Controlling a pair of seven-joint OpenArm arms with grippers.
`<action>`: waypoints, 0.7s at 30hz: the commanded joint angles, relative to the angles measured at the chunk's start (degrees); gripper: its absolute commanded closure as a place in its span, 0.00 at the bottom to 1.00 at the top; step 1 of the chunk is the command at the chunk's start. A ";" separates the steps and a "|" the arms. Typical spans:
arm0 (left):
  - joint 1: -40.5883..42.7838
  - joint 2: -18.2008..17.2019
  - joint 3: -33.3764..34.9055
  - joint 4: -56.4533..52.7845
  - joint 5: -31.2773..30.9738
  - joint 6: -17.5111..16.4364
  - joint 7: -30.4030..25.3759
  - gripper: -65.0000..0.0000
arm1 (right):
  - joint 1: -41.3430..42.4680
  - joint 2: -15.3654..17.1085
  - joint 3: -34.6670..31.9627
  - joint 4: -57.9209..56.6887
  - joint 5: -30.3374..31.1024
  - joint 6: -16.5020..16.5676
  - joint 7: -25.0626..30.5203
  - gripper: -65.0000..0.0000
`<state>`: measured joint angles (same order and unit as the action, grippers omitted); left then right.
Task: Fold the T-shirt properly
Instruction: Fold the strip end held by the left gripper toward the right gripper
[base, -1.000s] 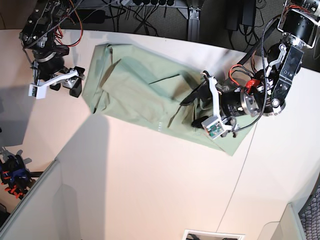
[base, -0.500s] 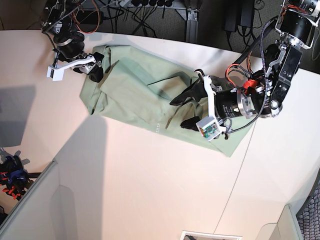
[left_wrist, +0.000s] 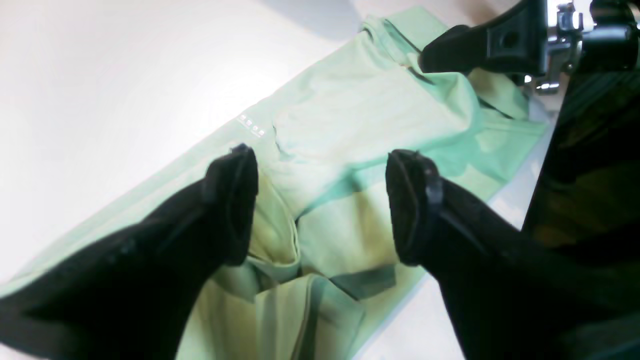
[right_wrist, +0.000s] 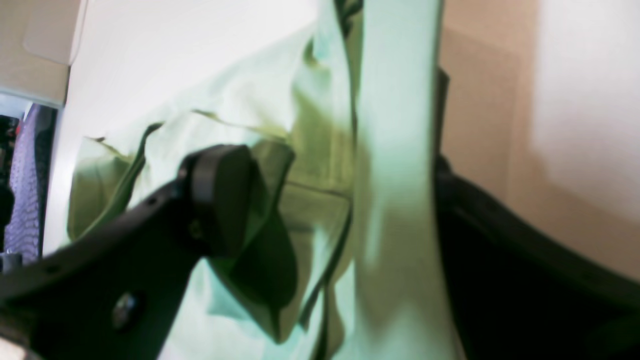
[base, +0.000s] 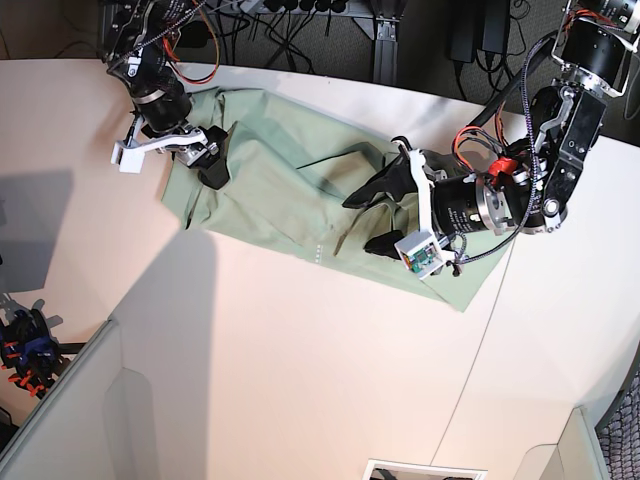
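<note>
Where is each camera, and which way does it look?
Base: high above the table, looking down at the shirt and both arms.
Left wrist: on the left arm, looking past its open left gripper at the shirt.
Right wrist: on the right arm, looking past its open right gripper.
All share the shirt.

The surface (base: 300, 350) is wide and pale, cream-white, with a thin seam (base: 478, 350) running across its right part toward the near edge. A soft grey shadow (base: 35, 205) lies near its left edge. Beyond the far edge, many dark cables (base: 290, 25) hang in a tangle, and a grey metal post (base: 388, 45) stands between them. At the near left corner there is a light panel (base: 60, 400) set at an angle, and beside it, lower down, a small cluster of blue, black and orange parts (base: 25, 345). I cannot tell what these parts are.
</note>
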<state>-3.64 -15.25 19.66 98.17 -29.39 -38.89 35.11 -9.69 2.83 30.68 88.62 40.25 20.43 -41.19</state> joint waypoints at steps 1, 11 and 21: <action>-0.94 -0.02 -0.24 1.09 -1.03 -1.11 -1.20 0.33 | -0.28 0.15 -0.24 0.02 -0.57 -0.59 -2.60 0.32; -0.94 -0.04 -0.24 1.09 -1.16 -1.11 -1.16 0.33 | -0.33 0.15 -8.24 0.02 -5.55 -0.50 1.31 0.47; -0.96 -0.09 -8.90 2.01 -6.88 -1.11 -0.50 0.33 | 0.02 1.42 -8.24 0.04 -10.88 -0.50 7.15 1.00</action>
<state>-3.53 -15.18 11.05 99.11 -35.14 -39.07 35.83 -9.93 3.38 21.98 88.25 30.61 20.58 -33.82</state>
